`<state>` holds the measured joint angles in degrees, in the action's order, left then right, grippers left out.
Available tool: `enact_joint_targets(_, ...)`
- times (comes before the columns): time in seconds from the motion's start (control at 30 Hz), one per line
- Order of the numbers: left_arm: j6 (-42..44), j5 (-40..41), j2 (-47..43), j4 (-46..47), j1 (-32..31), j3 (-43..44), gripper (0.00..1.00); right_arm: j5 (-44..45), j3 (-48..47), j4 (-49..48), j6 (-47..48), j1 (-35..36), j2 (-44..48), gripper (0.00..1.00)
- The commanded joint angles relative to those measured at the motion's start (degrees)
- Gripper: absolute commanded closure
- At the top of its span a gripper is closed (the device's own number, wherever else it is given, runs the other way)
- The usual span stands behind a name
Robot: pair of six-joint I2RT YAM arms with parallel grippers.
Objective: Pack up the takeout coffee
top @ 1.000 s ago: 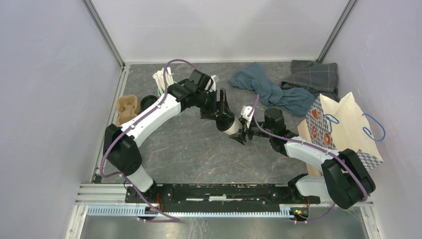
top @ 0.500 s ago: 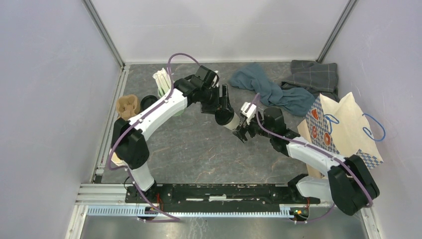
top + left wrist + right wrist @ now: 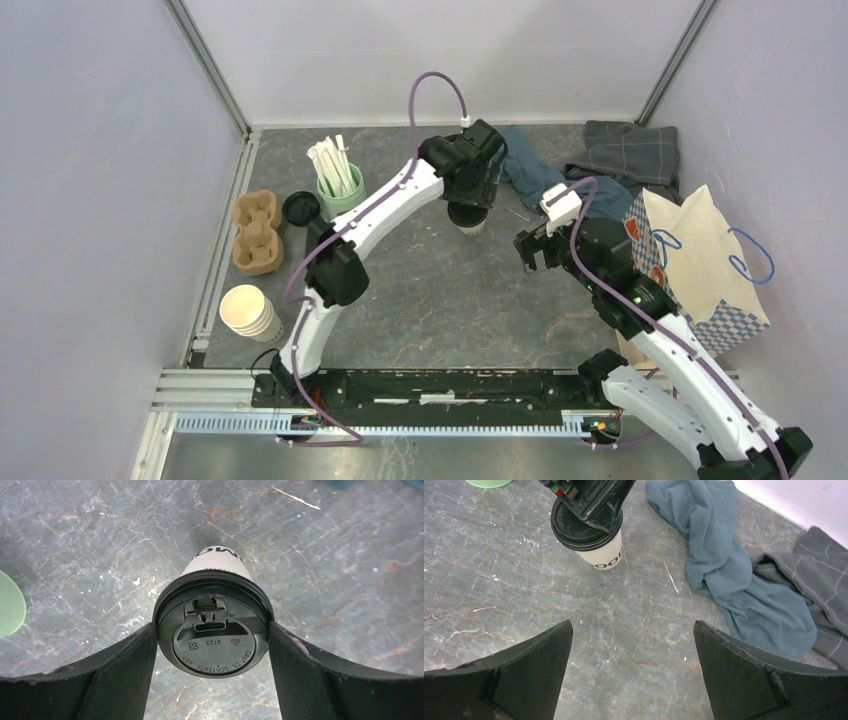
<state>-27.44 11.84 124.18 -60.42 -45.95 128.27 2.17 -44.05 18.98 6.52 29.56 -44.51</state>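
The takeout coffee point(image 3: 467, 217), a white paper cup with a black lid, is upright at the table's middle back. My left gripper point(image 3: 468, 203) reaches down over it and is shut on the lid. In the left wrist view the lid point(image 3: 213, 630) sits between my two fingers, which touch its rim on both sides. My right gripper point(image 3: 529, 250) is open and empty, to the right of the cup and nearer to me. In the right wrist view the cup point(image 3: 600, 547) shows at the upper left under the left gripper, well beyond my open fingers point(image 3: 529, 665).
A patterned paper bag point(image 3: 700, 260) stands open at the right. A blue towel point(image 3: 530, 170) and a grey cloth point(image 3: 630, 150) lie at the back right. At the left are a mint mug of sticks point(image 3: 340, 185), a loose black lid point(image 3: 300, 207), a cardboard cup carrier point(image 3: 257, 230) and stacked cream cups point(image 3: 250, 312).
The left arm has carried the cup back and to the right and turned it upright. The right gripper has come off the cup and drawn away to the right.
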Motion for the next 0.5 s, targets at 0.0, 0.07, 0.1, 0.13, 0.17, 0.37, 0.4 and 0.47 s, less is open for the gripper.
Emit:
enact_joint_targets(0.0,4.8,8.1,5.8,-6.7,-1.1,8.7,0.4,4.0,-0.3,7.7,-4.0,0.1,4.5,0.02)
enact_joint_targets(0.07,5.1,8.5,7.5,-7.2,-1.2,10.5,0.4,3.7,0.4,8.3,-4.9,0.0,6.6,0.02)
enact_joint_targets(0.1,5.3,8.7,8.0,-7.2,-1.3,10.7,0.4,3.6,0.7,8.6,-5.0,0.1,7.5,0.02)
enact_joint_targets(0.13,5.5,8.7,8.4,-7.2,-1.3,10.8,0.4,3.5,1.0,8.9,-5.1,0.1,8.4,0.02)
enact_joint_targets(0.17,5.6,8.9,8.7,-7.2,-1.3,10.9,0.4,3.6,1.1,9.2,-5.1,0.1,8.9,0.02)
enact_joint_targets(0.37,5.9,8.5,10.3,-7.0,-1.3,10.9,0.34,4.1,1.0,10.8,-4.9,0.0,10.9,0.02)
enact_joint_targets(0.4,5.9,8.1,10.5,-6.9,-1.3,11.0,0.32,4.0,0.9,11.0,-4.8,0.1,11.0,0.02)
enact_joint_targets(0.47,5.6,7.6,10.7,-6.9,-1.3,11.0,0.27,3.6,0.8,11.2,-4.7,0.0,11.2,0.02)
